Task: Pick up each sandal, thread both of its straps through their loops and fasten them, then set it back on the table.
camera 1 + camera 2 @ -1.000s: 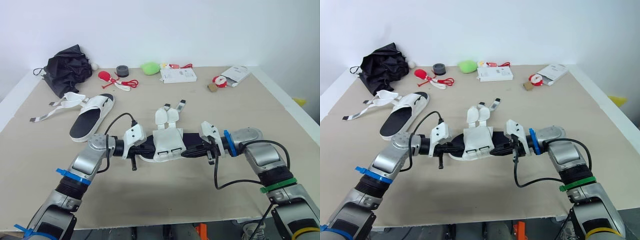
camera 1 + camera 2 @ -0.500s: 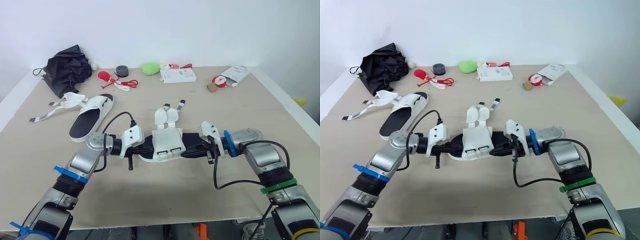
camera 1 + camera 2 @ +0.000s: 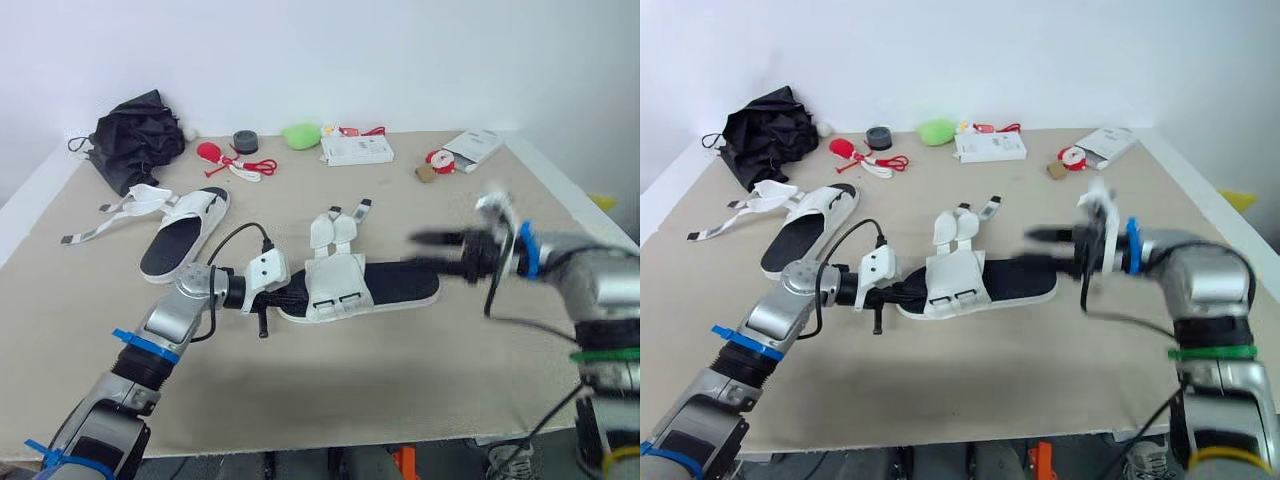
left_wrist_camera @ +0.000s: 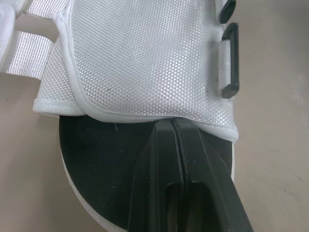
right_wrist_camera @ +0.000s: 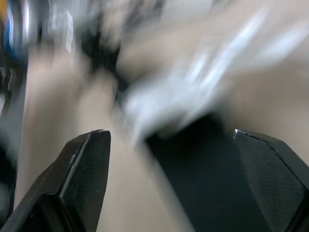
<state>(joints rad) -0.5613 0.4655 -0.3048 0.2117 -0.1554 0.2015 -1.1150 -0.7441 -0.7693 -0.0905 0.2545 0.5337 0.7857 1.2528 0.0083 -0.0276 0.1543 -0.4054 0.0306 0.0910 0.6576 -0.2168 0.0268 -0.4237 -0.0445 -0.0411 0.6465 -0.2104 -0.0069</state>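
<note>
Bundle of black fabric (image 3: 135,135) at the far left corner of the bench (image 3: 330,390). Just nearer, second sandal (image 3: 185,235) flat on the bench, black footbed up, trailing straps (image 3: 110,215) loose and spread to the left.

Left hand (image 3: 292,296) low at the left end of the nearer sandal (image 3: 395,285): fingers (image 4: 164,159) pressed fully together, nothing visible between them, tips over the black footbed and up against the hem of the white mesh upper (image 4: 145,58). Nearer sandal flat on the bench at mid-width, lengthwise from left to right. Two strap tabs (image 3: 335,228) unfastened, pointing toward the far side; black loops (image 4: 229,58) on the near edge of the upper, nothing threaded through.

Along the far edge: red trinkets (image 3: 225,158), grey roll (image 3: 245,141), green lump (image 3: 299,135), white box (image 3: 356,151), white packet (image 3: 472,148).

Right hand (image 3: 440,252) blurred, raised just above the right end of the nearer sandal, fingers (image 5: 82,179) spread wide apart, gripping nothing; contact with the sole not clear.
</note>
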